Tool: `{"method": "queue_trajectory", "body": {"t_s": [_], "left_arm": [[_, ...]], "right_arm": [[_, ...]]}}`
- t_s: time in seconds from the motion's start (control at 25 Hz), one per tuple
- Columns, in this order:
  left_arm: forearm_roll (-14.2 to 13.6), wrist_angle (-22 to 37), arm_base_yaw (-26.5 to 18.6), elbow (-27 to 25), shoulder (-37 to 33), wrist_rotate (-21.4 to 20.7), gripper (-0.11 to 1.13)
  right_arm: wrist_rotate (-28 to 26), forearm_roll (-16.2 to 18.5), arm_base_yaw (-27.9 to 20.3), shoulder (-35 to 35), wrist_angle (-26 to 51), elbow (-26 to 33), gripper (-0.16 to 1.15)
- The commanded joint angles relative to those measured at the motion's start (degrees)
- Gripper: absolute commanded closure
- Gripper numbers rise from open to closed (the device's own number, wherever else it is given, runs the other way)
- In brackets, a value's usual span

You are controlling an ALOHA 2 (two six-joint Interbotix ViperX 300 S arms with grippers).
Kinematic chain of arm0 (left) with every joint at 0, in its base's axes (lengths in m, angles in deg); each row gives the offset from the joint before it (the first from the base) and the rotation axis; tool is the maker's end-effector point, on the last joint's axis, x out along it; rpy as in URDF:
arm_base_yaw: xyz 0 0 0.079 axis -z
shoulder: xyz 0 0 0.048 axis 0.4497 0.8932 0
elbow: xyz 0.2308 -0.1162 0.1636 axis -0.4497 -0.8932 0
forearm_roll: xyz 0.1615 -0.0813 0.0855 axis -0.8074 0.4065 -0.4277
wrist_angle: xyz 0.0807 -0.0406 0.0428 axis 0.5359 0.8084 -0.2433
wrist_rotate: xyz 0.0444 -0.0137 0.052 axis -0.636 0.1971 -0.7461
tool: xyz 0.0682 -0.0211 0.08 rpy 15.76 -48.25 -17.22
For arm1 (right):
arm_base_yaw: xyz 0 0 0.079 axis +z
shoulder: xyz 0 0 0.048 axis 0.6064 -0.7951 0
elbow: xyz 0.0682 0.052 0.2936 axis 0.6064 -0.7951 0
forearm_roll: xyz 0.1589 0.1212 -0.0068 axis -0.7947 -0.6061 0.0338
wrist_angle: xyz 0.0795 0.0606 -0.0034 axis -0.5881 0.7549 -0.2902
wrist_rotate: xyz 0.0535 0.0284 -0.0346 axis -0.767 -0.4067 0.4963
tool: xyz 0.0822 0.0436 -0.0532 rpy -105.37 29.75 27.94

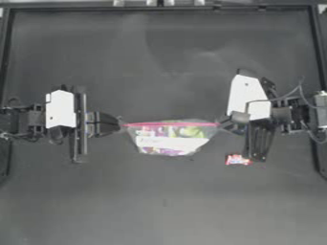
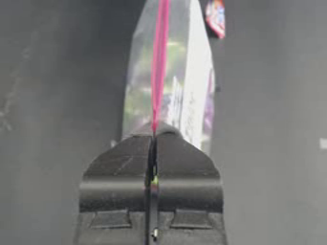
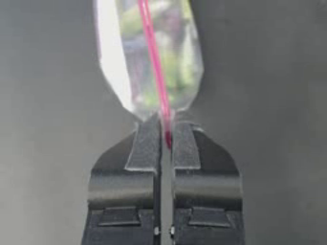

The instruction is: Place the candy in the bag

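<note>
The left gripper [image 1: 120, 125] is clamped on 1 end of the zip bag's [image 1: 170, 138] pink-red mouth strip [image 1: 171, 124]; its jaws are closed together on the strip. The right gripper [image 1: 223, 124] is clamped on the opposite end, jaws likewise pressed together on the strip. The bag is stretched between the 2 grippers, strip taut and straight, with green, yellow and pink contents visible through the clear plastic. The candy [image 1: 237, 160] lies on the dark table [image 1: 159, 201], outside the bag, just beside the right gripper's jaws and near the bag's corner.
</note>
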State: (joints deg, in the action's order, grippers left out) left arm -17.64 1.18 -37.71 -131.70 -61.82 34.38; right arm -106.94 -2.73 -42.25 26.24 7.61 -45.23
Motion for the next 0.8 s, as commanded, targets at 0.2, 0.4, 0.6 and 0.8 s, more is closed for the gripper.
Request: {"method": "queue_trajectory", "body": {"t_s": [0.2,0.4,0.6,0.8], "left_arm": [[0.0,0.18,-0.35,1.23,-2.29,0.0,1.0],[0.0,0.7,0.0,2.72,-2.2,-0.09,1.0],[0.0,0.97,0.62,3.78,-2.2,-0.26,1.0],[-0.09,2.99,1.67,5.1,-2.46,-0.26,1.0]], "right_arm": [[-0.09,-0.18,-0.09,1.14,-2.81,0.62,0.81],[0.0,0.0,-0.09,1.05,-3.69,1.58,0.81],[0.18,0.18,0.09,1.05,-4.13,2.81,0.81],[0.18,0.18,1.23,0.18,-4.31,4.48,0.81]]}}
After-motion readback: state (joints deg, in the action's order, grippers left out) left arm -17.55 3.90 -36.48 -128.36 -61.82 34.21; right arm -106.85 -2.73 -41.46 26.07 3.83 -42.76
